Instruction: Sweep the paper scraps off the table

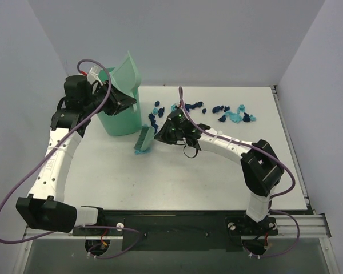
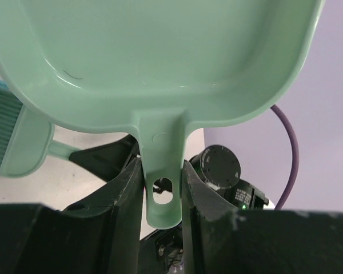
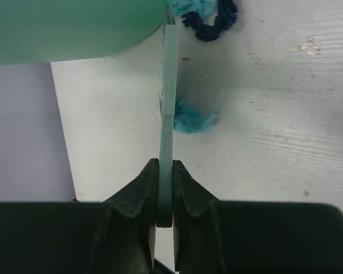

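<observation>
Fingers [image 3: 134, 194] pinch thin handles, right gripper [image 3: 166, 194] the brush [image 1: 143, 140], left gripper [image 2: 162, 174] the dustpan [image 2: 160, 57]; a twisting slip would scatter paper scraps [image 1: 234, 116].

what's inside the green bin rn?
Can't tell: the dustpan, held by the left claw, tilts over the bin and hides most of its mouth. Only the outer wall shows. The pan's visible tray looks empty.

Mint-green bin [image 1: 123, 117] stands upright, back left. Over its mouth I see the dustpan [image 1: 127, 73], tipped up steeply, handle at the low end. The brush [image 1: 143, 140] sits just right of the bin's base, teal bristles showing.
</observation>
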`<state>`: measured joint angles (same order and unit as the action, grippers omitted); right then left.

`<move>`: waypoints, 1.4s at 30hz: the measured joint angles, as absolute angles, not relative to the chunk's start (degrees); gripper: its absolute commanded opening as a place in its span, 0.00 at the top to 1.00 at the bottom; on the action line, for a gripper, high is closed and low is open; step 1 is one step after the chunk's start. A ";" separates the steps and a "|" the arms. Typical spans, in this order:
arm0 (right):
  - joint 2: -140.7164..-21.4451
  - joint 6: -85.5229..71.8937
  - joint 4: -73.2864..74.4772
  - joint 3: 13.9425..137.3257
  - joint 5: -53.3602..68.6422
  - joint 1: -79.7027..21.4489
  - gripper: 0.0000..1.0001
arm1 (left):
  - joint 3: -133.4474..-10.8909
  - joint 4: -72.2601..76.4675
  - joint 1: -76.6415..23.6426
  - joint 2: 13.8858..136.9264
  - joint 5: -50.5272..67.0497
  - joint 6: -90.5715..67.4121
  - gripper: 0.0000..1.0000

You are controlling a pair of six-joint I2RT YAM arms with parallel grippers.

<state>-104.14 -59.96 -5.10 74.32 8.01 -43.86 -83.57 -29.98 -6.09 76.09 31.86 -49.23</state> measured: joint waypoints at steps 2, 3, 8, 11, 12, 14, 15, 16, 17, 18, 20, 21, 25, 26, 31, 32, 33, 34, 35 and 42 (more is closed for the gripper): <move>-103.55 -58.48 -5.13 72.71 6.98 -43.13 1.00 | -83.18 -31.42 -7.81 75.05 30.35 -47.79 1.00; -102.83 -57.82 -5.08 71.31 6.42 -42.70 1.00 | -82.96 -31.92 -8.38 74.54 29.89 -47.29 1.00; -95.66 -55.46 -4.45 63.18 4.89 -39.86 1.00 | -80.95 -34.02 -11.33 71.83 27.03 -44.77 1.00; -89.49 -54.74 -4.21 58.19 4.23 -38.20 1.00 | -79.81 -35.38 -12.64 70.98 25.17 -43.59 1.00; -87.05 -54.52 -3.66 56.55 3.88 -37.82 1.00 | -79.44 -35.88 -13.28 70.72 24.34 -43.07 1.00; -84.49 -54.35 -2.72 55.46 3.29 -37.06 1.00 | -78.74 -37.15 -14.48 70.13 23.29 -42.15 1.00; -83.50 -54.33 -2.37 55.24 3.16 -36.97 1.00 | -78.41 -37.80 -15.11 69.82 22.61 -41.56 1.00; -82.46 -54.30 -2.35 55.24 3.18 -37.01 1.00 | -78.19 -38.44 -15.57 69.49 22.17 -41.15 1.00; -81.76 -54.28 -2.57 55.42 3.18 -37.10 1.00 | -78.04 -38.92 -15.92 69.23 21.61 -40.75 1.00; -81.49 -54.19 -2.55 55.83 3.20 -37.12 1.00 | -77.82 -39.31 -16.19 68.88 21.06 -40.25 1.00; -82.35 -54.08 -2.35 58.33 3.40 -37.17 1.00 | -77.52 -40.14 -16.45 68.31 20.16 -39.62 1.00; -83.53 -54.06 -2.59 60.16 3.51 -37.17 1.00 | -77.43 -40.66 -16.56 68.03 19.64 -39.27 1.00; -90.35 -54.63 -5.87 67.79 4.45 -37.08 1.00 | -77.21 -42.30 -17.19 67.35 17.82 -38.02 1.00; -92.55 -55.13 -6.92 69.76 4.67 -37.06 1.00 | -77.19 -42.76 -17.32 67.18 17.50 -37.69 1.00; -101.73 -57.67 -10.66 75.20 5.45 -36.60 1.00 | -76.14 -44.86 -17.91 65.95 16.25 -36.32 1.00; -103.35 -58.33 -11.38 75.75 5.65 -36.40 1.00 | -75.88 -45.19 -17.93 65.69 16.21 -36.05 1.00; -104.95 -59.02 -11.90 76.20 5.91 -36.23 1.00 | -75.72 -45.56 -17.98 65.52 16.05 -35.75 1.00; -106.37 -59.68 -12.58 76.60 6.20 -35.97 1.00 | -75.66 -45.91 -17.98 65.43 15.99 -35.62 1.00; -107.68 -60.27 -13.10 76.84 6.57 -35.73 1.00 | -75.66 -46.39 -18.06 65.34 15.79 -35.42 1.00; -110.54 -63.22 -16.40 73.45 7.57 -34.46 1.00 | -75.11 -47.09 -18.31 64.95 15.16 -34.68 1.00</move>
<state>-110.54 -63.22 -16.40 73.45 7.57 -34.46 -75.11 -47.09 -18.31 64.95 15.16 -34.68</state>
